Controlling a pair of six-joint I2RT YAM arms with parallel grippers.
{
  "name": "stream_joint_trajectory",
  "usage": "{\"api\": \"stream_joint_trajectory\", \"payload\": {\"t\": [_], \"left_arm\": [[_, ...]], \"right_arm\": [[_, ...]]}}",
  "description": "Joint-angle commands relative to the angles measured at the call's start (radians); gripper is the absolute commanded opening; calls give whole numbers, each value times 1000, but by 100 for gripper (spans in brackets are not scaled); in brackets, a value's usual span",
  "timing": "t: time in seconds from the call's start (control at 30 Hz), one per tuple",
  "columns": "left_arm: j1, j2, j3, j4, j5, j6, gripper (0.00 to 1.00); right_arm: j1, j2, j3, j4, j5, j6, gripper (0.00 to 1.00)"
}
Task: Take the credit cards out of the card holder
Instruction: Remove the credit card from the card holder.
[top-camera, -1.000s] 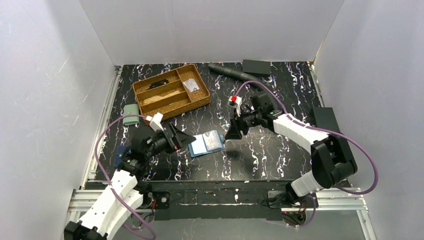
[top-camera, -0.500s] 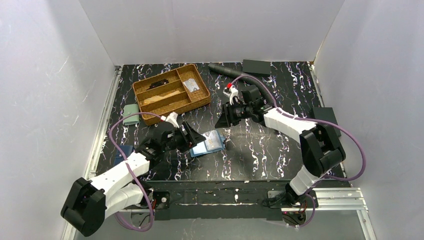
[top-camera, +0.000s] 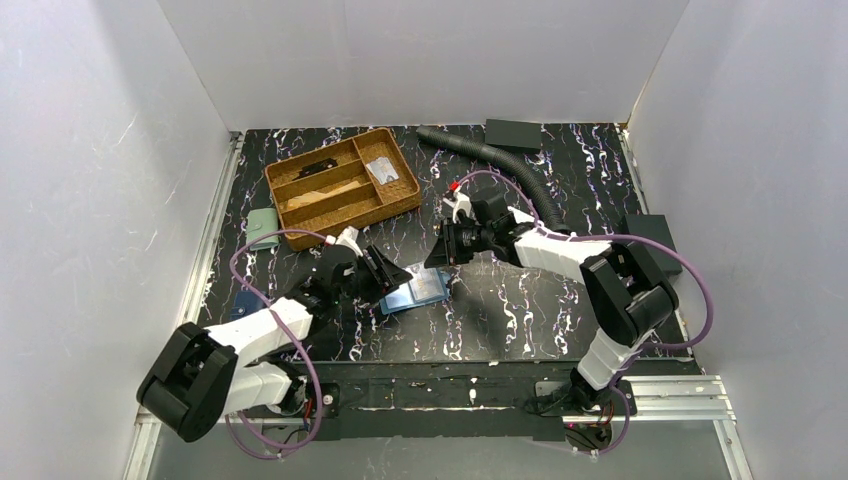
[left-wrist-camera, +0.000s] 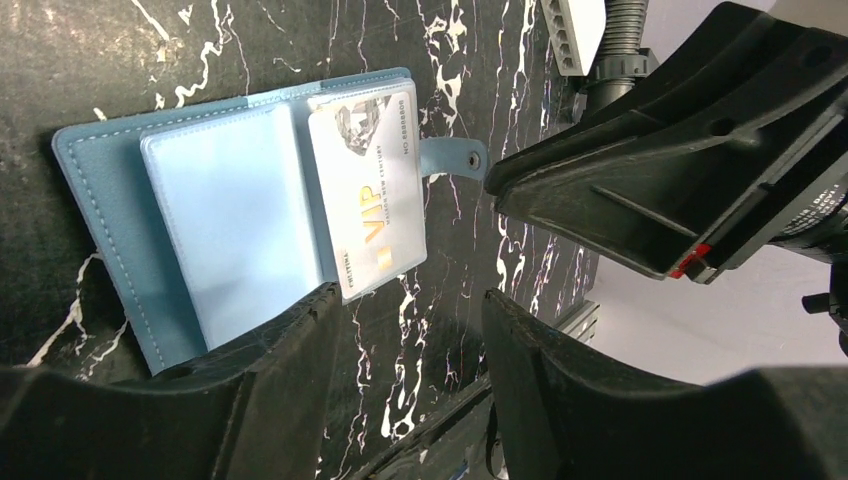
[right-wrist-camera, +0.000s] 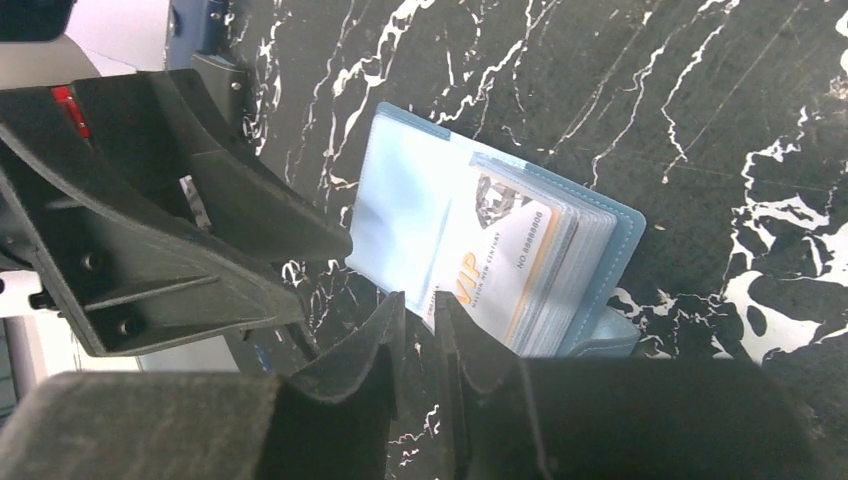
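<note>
The card holder (top-camera: 413, 292) is a teal-blue wallet lying open on the black marbled table, seen too in the left wrist view (left-wrist-camera: 110, 220) and the right wrist view (right-wrist-camera: 610, 240). A pale whitish card (left-wrist-camera: 372, 190) with gold "VIP" lettering sits in its clear sleeves (right-wrist-camera: 500, 265). No orange and blue card shows. My left gripper (left-wrist-camera: 410, 305) is open and empty at the wallet's left edge (top-camera: 388, 272), one finger (left-wrist-camera: 270, 370) beside the card's corner. My right gripper (right-wrist-camera: 417, 312) is shut and empty, hovering at the wallet's far side (top-camera: 443, 250) near its snap tab (left-wrist-camera: 455, 157).
A wicker tray (top-camera: 342, 186) with dividers stands at the back left, a small card in one compartment. A pale green pouch (top-camera: 262, 228) lies left of it. A navy wallet (top-camera: 240, 305) sits behind my left arm. A black corrugated hose (top-camera: 490, 160) and black boxes (top-camera: 513, 133) lie at the back.
My left gripper has reached right, up to the wallet's edge. My right gripper has moved slightly left. The wallet has stayed put.
</note>
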Motion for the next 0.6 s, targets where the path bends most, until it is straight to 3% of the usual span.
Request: {"api": "stream_joint_trajectory", "payload": {"t": [0.0, 0.57], "left_arm": [[-4, 34, -16, 74, 3, 24, 51], [-4, 207, 8, 177, 39, 30, 49]], "right_arm": [[13, 11, 24, 24, 34, -4, 25], [24, 79, 56, -46, 60, -60, 27]]}}
